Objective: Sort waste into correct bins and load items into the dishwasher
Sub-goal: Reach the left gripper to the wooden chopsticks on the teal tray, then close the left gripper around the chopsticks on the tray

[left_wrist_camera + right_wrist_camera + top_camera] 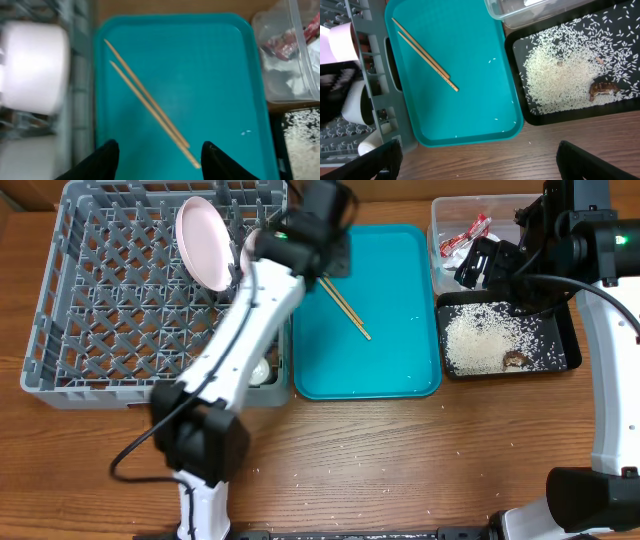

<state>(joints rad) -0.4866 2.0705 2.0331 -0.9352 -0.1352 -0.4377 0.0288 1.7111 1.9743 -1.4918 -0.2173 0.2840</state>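
My left end effector (160,150) hangs released over the teal tray (215,75), fingers apart with nothing between them. The chopsticks lie flat on the tray, side by side and slanted, their far tips close to the dish rack (100,300), where the plate (205,242) and a bowl (356,102) already stand.

The sticks are thin and lie flush on a smooth tray, so I may pinch only one, or my fingertips may skid and roll them apart. Gripped near the tips, they would likely droop and snag on the rack's lattice.

My right end effector (477,160) is spread wide and empty above the black tray (555,335), which holds the rice (475,340) and the brown lump (603,88); the wrapper (465,235) sits in the clear tub (445,220).

The counter (400,460) is brown wood grain with stray grains scattered on it. Nothing of the room shows beyond it.
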